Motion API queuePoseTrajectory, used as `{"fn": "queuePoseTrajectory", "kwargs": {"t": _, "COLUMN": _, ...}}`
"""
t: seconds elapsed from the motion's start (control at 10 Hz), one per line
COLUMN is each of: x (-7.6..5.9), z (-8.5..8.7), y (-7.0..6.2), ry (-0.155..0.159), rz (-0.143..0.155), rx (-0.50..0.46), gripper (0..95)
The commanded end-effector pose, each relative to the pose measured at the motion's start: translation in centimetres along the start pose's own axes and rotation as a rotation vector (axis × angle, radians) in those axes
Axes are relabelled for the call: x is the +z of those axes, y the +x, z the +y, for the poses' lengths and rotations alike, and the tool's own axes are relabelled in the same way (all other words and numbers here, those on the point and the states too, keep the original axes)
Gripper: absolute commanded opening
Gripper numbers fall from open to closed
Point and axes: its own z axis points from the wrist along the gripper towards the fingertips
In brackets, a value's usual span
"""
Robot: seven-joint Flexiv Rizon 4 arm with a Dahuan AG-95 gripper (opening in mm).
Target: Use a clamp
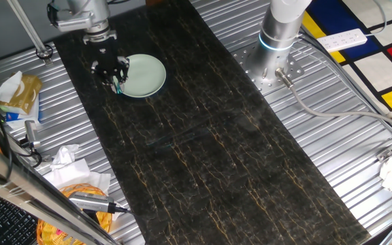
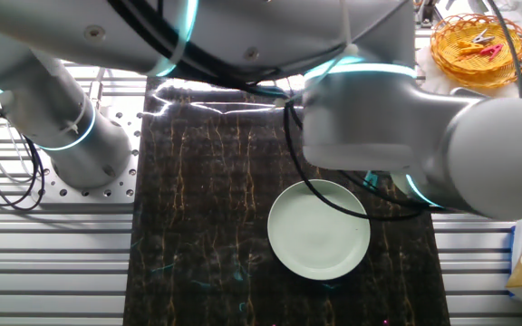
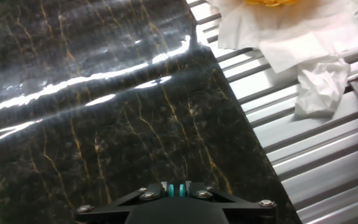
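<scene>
One fixed view: a long black marble-patterned mat [image 1: 209, 136] runs diagonally over a ribbed metal table [image 1: 332, 143]. In the upper left of the frame, the black gripper [image 1: 114, 76] hangs at the left rim of a round pale green plate [image 1: 145, 75]. A tiny teal clamp [image 1: 118, 86] shows at the fingertips, beside the plate's lower left edge; the fingers appear drawn close around it. The arm's silver base [image 1: 278, 30] stands at the upper right. Crumpled tissue [image 1: 67, 160] lies at the lower left.

The other fixed view: the grey arm [image 2: 397, 118] fills the upper part of the frame and hides the gripper. The plate sits at lower centre on the mat. A wicker basket [image 2: 478, 45] occupies the upper right corner.

Hand view: at the bottom centre, a sliver of teal sits between the black gripper parts. Above it lies glossy mat. White tissue rests in the upper right on the ribbed metal.
</scene>
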Motion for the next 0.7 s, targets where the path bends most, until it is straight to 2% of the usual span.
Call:
{"fn": "queuePoseTrajectory", "kwargs": {"t": 0.1, "x": 0.0, "z": 0.1, "y": 0.2, "ry": -0.017, "rz": -0.001, "rx": -0.012, "gripper": 0.0}}
{"fn": "queuePoseTrajectory", "kwargs": {"t": 0.5, "x": -0.7, "z": 0.6, "y": 0.2, "ry": -0.061, "rz": 0.011, "rx": -0.043, "gripper": 0.0}}
{"fn": "queuePoseTrajectory", "kwargs": {"t": 0.7, "x": -1.1, "z": 0.9, "y": 0.2, "ry": -0.070, "rz": -0.006, "rx": -0.063, "gripper": 0.0}}
